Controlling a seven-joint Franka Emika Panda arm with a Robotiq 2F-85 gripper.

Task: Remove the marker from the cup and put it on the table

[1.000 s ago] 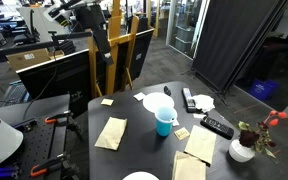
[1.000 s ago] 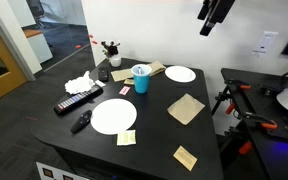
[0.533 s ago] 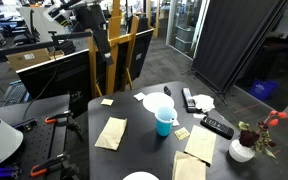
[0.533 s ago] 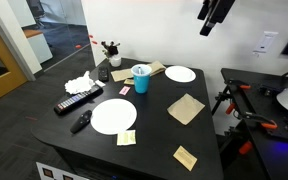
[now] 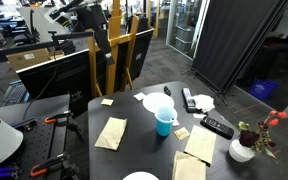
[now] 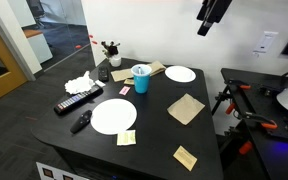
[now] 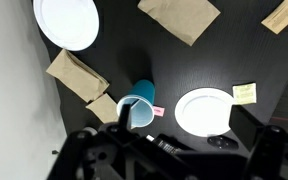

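In an exterior view the blue cup point(image 5: 164, 121) stands upright around the middle of the black table point(image 5: 144, 150). Can't really make out what's inside it from here, it's too small. Tan papers point(image 5: 111, 133) lie just beside it toward the near edge, and a flower pot point(image 5: 242, 150) sits out at the right rim. The gripper point(image 5: 102, 45) hangs way up over the table, so there's plenty of free air over the cup.

In an exterior view from across the room, the cup point(image 6: 141, 79) has something dark poking at its mouth, which looks like the marker point(image 6: 139, 70). A big white plate point(image 6: 113, 116) sits in front of it with nothing on it, and remotes point(image 6: 77, 101) lie near the edge. The gripper point(image 6: 212, 15) is high above, well apart from everything, and I can't tell its fingers here.

Wrist view looks straight down. The cup point(image 7: 136, 108) is open-topped, with the marker point(image 7: 125, 114) leaning inside against the wall. Another plate point(image 7: 202, 110) lies just beside it, bare, with a yellow note point(image 7: 244, 92) near that. The gripper point(image 7: 174, 155) is blurry, but the fingers point(image 7: 82, 150) look spread apart with nothing between them.
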